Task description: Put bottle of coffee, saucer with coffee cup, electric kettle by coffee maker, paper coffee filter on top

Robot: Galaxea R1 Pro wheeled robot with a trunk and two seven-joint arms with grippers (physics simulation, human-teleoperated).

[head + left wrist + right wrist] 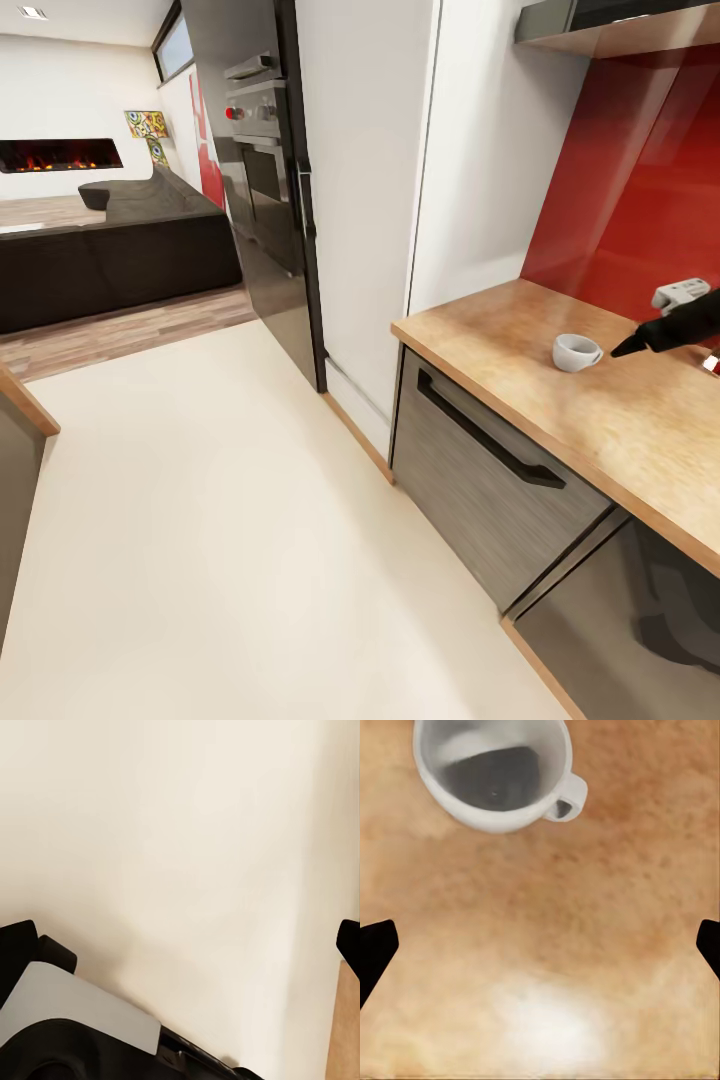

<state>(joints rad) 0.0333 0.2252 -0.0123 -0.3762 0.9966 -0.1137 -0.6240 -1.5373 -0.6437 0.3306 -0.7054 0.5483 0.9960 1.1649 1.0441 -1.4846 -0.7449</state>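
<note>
The coffee cup (576, 352) stands upright on the kitchen countertop (520, 345), near the left end of the worktop and a little back from its front edge. In the head view its opening faces up and slightly toward the camera. The right wrist view adds what the head view does not: the cup (495, 776) is empty, with a dark shadow inside, and its loop handle points sideways.

The right gripper (630, 348) comes in from the right side of the head view, its black tip close beside the cup but not touching it. In the right wrist view the two black fingertips (375, 949) sit at the far edges of the frame, so the jaws are spread wide, with bare worktop between them and the cup beyond.

The left wrist view looks at a pale floor (180, 855); the tips of the left gripper (191, 945) also stand far apart, holding nothing.

Behind the counter is the red backsplash (640, 190). Below the worktop are grey cabinet fronts (480, 470).
</note>
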